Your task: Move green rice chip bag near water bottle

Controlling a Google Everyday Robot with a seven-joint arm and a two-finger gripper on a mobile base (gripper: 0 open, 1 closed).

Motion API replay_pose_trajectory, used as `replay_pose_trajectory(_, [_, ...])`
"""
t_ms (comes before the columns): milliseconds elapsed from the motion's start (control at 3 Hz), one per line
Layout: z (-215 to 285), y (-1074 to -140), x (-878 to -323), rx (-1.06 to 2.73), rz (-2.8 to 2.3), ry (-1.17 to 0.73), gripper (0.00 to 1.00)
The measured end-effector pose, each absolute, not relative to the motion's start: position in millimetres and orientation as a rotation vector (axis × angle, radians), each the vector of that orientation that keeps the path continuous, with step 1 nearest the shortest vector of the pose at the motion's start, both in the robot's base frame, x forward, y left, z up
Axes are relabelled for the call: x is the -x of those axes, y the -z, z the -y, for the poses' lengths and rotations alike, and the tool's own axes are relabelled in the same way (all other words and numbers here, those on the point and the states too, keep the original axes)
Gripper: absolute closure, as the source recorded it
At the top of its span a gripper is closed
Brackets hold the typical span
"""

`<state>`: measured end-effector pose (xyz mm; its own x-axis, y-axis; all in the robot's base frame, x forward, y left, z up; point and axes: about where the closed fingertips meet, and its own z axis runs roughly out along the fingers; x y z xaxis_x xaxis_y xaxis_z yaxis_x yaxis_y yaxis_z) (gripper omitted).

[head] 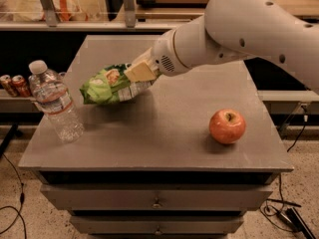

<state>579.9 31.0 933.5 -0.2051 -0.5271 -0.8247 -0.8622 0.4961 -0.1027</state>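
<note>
1. Pincer [137, 73] clamped on the right end of the green rice chip bag [107, 85]. The bag hangs above the counter [164, 148], left of centre, with its shadow beneath.
2. Water bottle [54, 103] upright at the left edge, toward the front-left corner. Bag near it, not touching.
3. My read: carry step, nearly done. Next I lower and release beside the bottle without tipping it.
4. Apple [227, 126] toward the front-right corner, well apart.
</note>
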Motion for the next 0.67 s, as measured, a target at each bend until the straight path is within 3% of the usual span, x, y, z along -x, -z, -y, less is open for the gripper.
replay_pose_trajectory(667, [-36.4, -916.9, -580.2, 1.139, -1.883, -0.518, 1.0])
